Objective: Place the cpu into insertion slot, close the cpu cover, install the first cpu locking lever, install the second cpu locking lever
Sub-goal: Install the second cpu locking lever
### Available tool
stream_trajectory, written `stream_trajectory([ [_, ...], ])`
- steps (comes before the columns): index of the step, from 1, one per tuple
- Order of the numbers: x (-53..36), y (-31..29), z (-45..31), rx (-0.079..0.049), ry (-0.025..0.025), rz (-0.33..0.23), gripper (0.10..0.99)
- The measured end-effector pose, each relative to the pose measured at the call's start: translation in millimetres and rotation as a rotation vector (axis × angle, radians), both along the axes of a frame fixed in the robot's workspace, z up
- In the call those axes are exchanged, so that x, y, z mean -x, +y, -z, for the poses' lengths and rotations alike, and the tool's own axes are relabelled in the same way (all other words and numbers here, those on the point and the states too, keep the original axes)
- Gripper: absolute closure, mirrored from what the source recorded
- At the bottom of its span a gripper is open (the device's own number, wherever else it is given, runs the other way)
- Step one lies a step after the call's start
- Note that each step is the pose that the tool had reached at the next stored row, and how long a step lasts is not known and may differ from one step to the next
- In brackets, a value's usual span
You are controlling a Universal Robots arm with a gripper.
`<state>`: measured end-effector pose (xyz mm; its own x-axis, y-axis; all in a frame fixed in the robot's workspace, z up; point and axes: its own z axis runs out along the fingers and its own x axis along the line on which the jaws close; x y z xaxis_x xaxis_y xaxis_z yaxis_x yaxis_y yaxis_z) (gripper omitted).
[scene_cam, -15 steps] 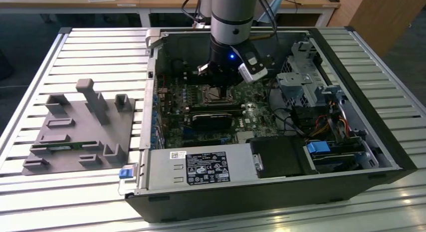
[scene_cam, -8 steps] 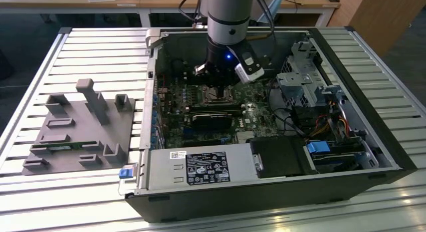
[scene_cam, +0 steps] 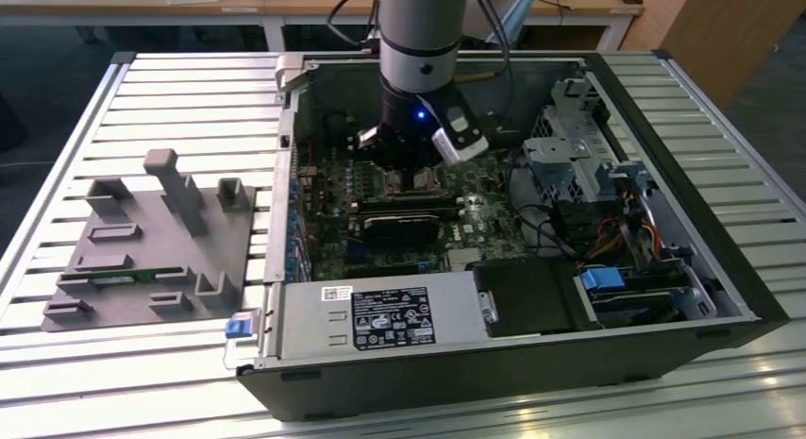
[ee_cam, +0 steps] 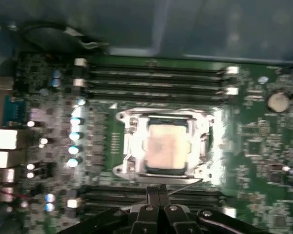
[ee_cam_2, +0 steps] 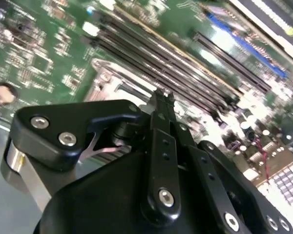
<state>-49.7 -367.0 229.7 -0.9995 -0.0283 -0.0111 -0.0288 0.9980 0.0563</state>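
In the first wrist view the cpu (ee_cam: 166, 145), a pale dull square chip, lies flat in the insertion slot (ee_cam: 167, 170), whose dark edge shows just around it. The cpu cover (ee_cam: 131, 141), a shiny silver frame, lies down around the chip. My gripper (ee_cam: 156, 189) hangs just off one side of the socket with its black fingertips pressed together. A thin metal lever (ee_cam: 188, 184) runs from beside the tips along that side of the socket. In the second wrist view the gripper (ee_cam_2: 160, 95) is shut above the board. In the exterior view the gripper (scene_cam: 406, 171) stands over the motherboard's middle.
Long black memory slots (ee_cam: 156, 78) flank the socket on two sides. The open computer case (scene_cam: 705, 269) walls in the board, with a power supply (scene_cam: 377, 318), drive cage (scene_cam: 573, 146) and cables (scene_cam: 554, 233) close by. A grey fixture block (scene_cam: 151, 241) sits on the slatted table at the exterior view's left.
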Motion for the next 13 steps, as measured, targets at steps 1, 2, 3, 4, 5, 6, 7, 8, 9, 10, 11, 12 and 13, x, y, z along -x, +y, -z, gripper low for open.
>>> stream_trajectory([
  [1, 4.4, 0.0, 0.6, 0.000, 0.0000, 0.000, 0.980],
  [2, 7.8, 0.1, 1.6, 0.000, -0.0001, 0.000, 0.980],
  [3, 9.5, 0.0, 3.3, 0.000, 0.0000, 0.000, 0.980],
  [4, 10.1, 0.0, 5.1, 0.000, 0.0000, 0.000, 0.980],
  [5, 10.2, 0.0, 6.9, 0.000, 0.0000, 0.000, 0.980],
  [6, 10.2, 0.0, 8.7, 0.000, 0.0000, 0.000, 0.980],
  [7, 10.2, -0.1, 10.2, 0.000, 0.0000, 0.000, 0.980],
  [8, 10.2, -1.0, 11.0, -0.002, 0.0002, 0.000, 0.980],
  [9, 10.2, -2.7, 11.5, -0.006, 0.0002, 0.000, 0.980],
  [10, 10.2, -4.6, 11.9, -0.009, 0.0001, 0.000, 0.980],
  [11, 10.3, -6.6, 12.1, -0.012, 0.0001, 0.000, 0.980],
  [12, 10.3, -8.6, 12.2, -0.015, 0.0000, 0.000, 0.980],
  [13, 10.7, -10.0, 12.2, -0.018, 0.0000, 0.000, 0.980],
])
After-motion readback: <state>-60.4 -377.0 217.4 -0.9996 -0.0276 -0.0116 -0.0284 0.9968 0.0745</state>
